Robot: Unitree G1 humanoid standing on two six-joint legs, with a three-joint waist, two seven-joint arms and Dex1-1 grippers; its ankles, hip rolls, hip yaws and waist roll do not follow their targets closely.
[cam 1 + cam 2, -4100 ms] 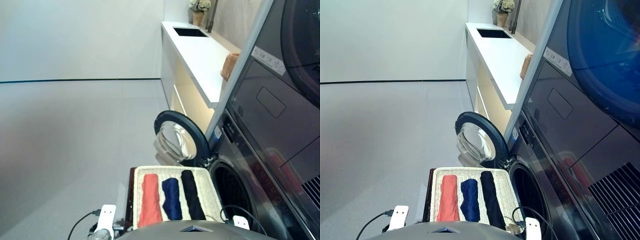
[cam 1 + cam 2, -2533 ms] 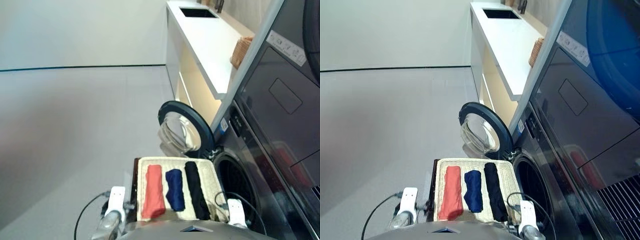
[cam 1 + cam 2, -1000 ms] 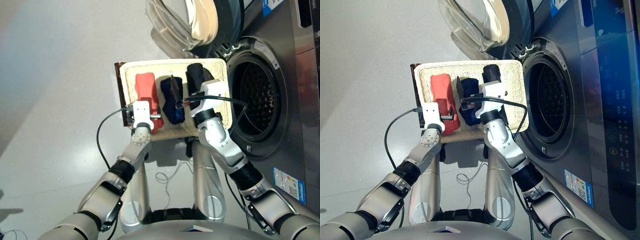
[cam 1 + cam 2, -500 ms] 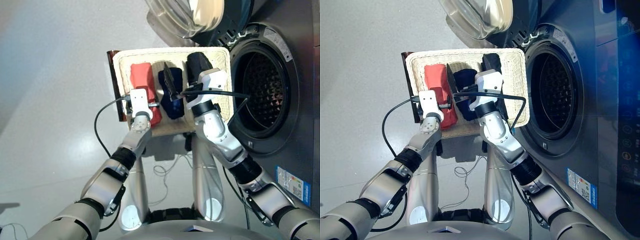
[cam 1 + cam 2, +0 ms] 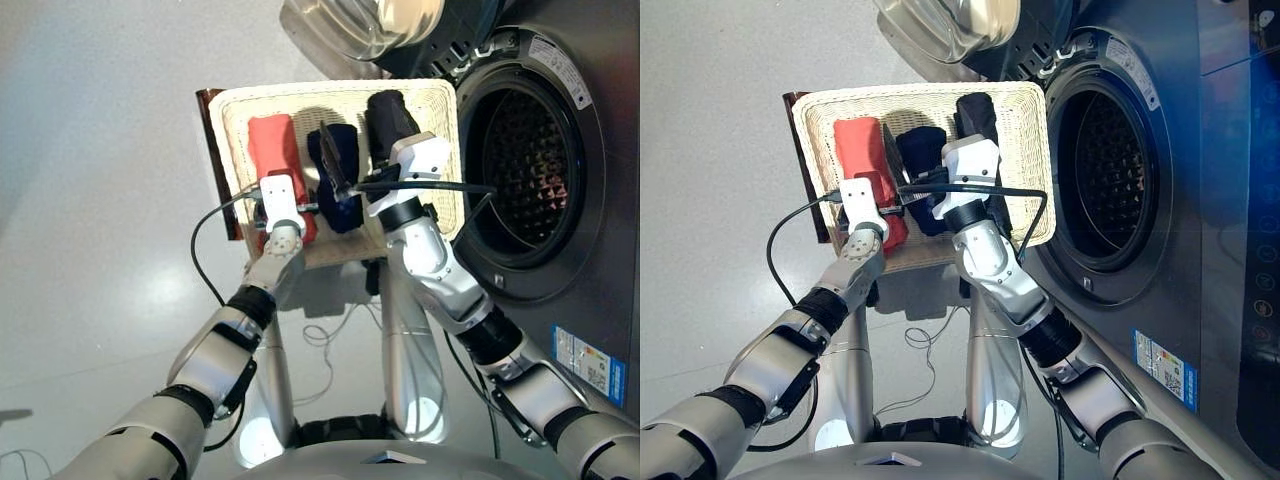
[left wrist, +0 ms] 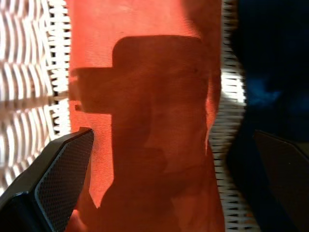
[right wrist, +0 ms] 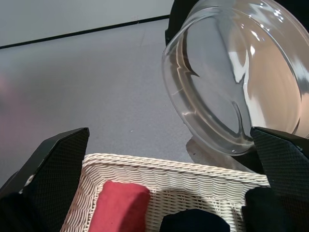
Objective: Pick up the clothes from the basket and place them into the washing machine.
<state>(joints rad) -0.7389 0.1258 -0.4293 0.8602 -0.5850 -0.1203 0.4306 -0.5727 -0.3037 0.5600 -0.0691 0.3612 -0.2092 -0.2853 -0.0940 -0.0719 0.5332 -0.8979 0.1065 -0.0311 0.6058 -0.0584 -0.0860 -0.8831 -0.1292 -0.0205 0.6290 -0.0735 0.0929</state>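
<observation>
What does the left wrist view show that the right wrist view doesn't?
Only the left wrist view: the coral-red garment up close, between the open fingers of the left claw. Only the right wrist view: the glass porthole door, grey floor, the basket's far rim, the black garment. Both: red and navy garments, cream wicker.

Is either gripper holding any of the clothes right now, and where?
Nothing is held. The left gripper hangs open over the coral-red garment, and the right gripper is open above the basket.
</observation>
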